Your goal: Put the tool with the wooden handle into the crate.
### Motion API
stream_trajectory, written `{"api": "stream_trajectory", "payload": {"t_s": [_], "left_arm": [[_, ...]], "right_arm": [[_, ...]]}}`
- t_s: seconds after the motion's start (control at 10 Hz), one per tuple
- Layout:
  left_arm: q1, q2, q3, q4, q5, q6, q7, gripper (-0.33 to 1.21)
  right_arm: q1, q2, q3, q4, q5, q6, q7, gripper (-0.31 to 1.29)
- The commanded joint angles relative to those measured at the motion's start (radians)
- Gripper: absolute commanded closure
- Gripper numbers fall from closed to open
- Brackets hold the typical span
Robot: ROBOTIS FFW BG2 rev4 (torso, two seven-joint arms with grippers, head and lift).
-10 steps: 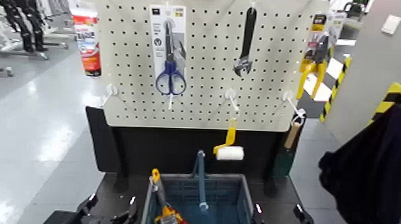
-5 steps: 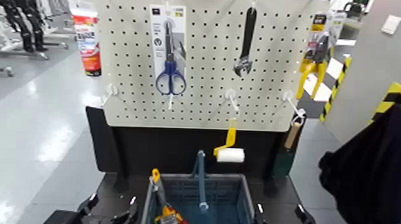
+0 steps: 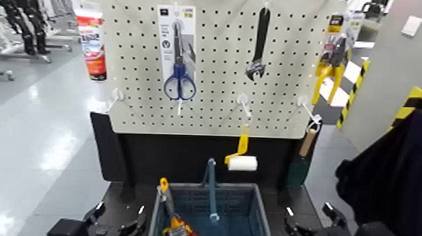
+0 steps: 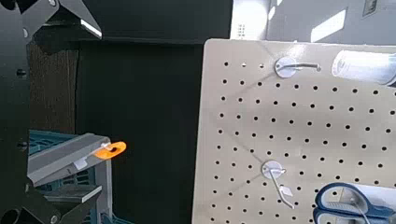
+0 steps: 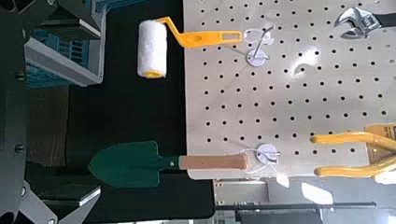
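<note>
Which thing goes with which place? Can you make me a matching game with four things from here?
1. Small tool, light wooden handle, flat green blade
2. White paint roller, yellow handle
3. Blue-grey plastic crate
4. Black right gripper

A. Open, beside the crate
B. Hanging on the lower right hook
C. Below the pegboard, with yellow-handled things inside
D. Hanging on the lower middle hook

Pairs: 1-B, 2-D, 3-C, 4-A
</note>
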Motion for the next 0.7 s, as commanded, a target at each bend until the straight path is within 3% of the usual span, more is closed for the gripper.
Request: {"api": "stream_trajectory", "payload": {"t_s": [0.1, 0.4, 0.7], "left_arm": [[-0.003, 0.0, -0.001, 0.004, 0.002, 0.0, -0.002, 0.15], [-0.003, -0.001, -0.001, 0.007, 0.003, -0.003, -0.002, 0.15], [-0.003, -0.001, -0.002, 0.009, 0.005, -0.005, -0.004, 0.15]], "right_arm": [[-0.049, -0.021, -0.082, -0.001, -0.002, 0.061, 0.076, 0.14], [-0.102, -0.043, -0.159, -0.027, 0.005, 0.148, 0.168, 0.14], [-0.162, -0.078, -0.208, -0.016, 0.002, 0.249, 0.286, 0.14]]}}
